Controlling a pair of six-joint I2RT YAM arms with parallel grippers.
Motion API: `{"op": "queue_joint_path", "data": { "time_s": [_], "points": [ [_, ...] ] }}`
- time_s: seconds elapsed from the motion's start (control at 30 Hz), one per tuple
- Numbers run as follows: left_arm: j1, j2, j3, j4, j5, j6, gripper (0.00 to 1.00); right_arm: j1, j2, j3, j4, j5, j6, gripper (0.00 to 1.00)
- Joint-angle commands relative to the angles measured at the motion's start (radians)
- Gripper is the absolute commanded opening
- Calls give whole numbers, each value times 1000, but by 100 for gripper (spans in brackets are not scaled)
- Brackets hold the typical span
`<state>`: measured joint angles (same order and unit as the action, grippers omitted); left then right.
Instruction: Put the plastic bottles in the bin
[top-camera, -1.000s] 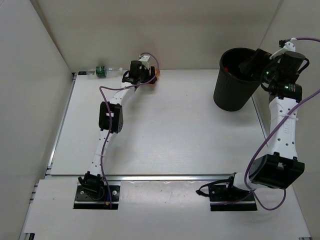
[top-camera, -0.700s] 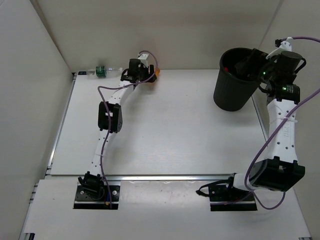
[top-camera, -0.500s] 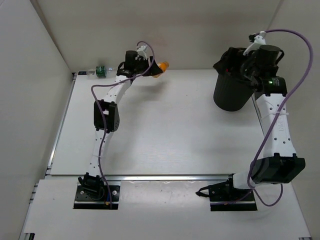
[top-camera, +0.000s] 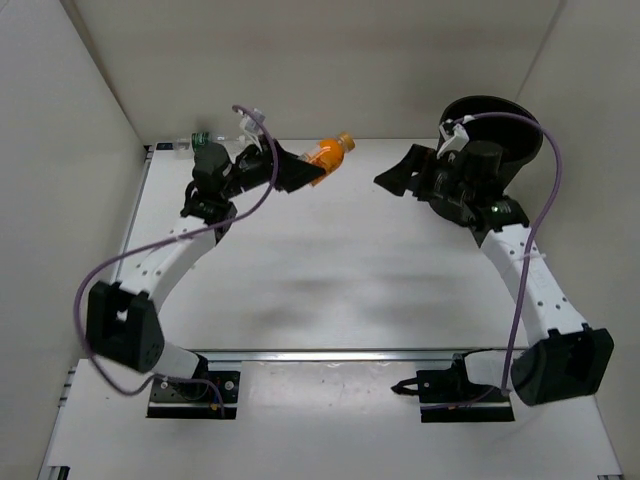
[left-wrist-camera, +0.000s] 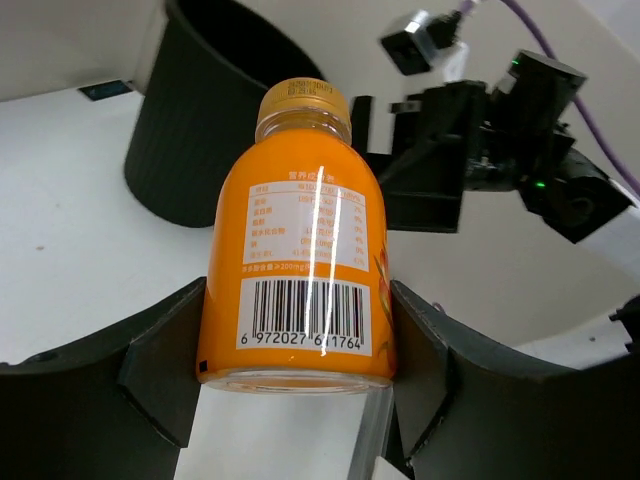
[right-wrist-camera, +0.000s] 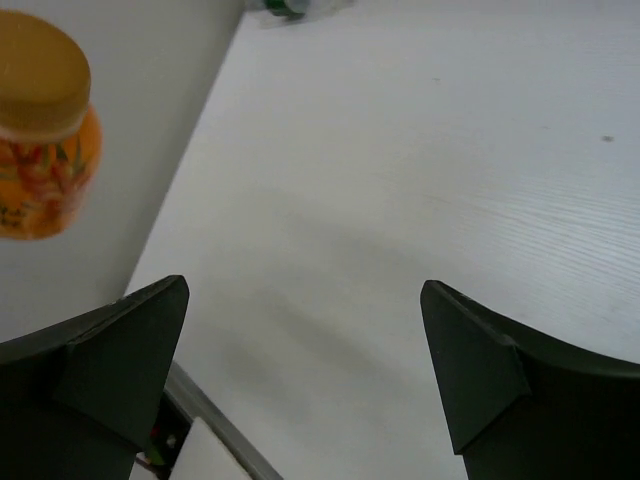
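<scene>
My left gripper (top-camera: 303, 168) is shut on an orange plastic bottle (top-camera: 327, 157), held in the air over the back of the table with its cap pointing right. In the left wrist view the bottle (left-wrist-camera: 300, 260) fills the gap between both fingers, barcode facing the camera. The black bin (top-camera: 510, 120) stands at the back right, partly hidden behind my right arm. My right gripper (top-camera: 393, 178) is open and empty, pointing left toward the bottle (right-wrist-camera: 40, 130); its fingers (right-wrist-camera: 480, 370) are spread wide over bare table. A clear bottle with a green label (top-camera: 196, 140) lies at the back left.
White walls close in the table at the back and both sides. The bin (left-wrist-camera: 205, 110) shows behind the held bottle, with my right arm's gripper (left-wrist-camera: 425, 170) beside it. The green-labelled bottle (right-wrist-camera: 290, 8) lies by the back wall.
My left arm has lifted the orange bottle off the back of the table and swung it up and to the right. My right gripper has come out of the bin and swung left.
</scene>
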<state>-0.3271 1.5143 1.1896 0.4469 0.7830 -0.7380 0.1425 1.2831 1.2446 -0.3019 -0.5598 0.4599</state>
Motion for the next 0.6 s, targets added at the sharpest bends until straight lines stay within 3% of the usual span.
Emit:
{"op": "queue_joint_path", "data": {
  "time_s": [0.0,0.07,0.17,0.37,0.57],
  "points": [
    [-96,-165,-97,-120,-149,150,53,58,-129,-94,255,6,152,99],
    [-110,-202,-133,-120,-159,160,54,77,-169,-200,409,4,224,99],
    [-80,-213,-163,-111,-133,126,54,117,-229,-240,423,92,211,99],
    [-133,-227,-199,-63,-137,106,53,172,-275,-310,590,77,281,99],
    [-181,-212,-211,15,-122,71,53,232,-206,-264,561,64,296,99]
  ]
}}
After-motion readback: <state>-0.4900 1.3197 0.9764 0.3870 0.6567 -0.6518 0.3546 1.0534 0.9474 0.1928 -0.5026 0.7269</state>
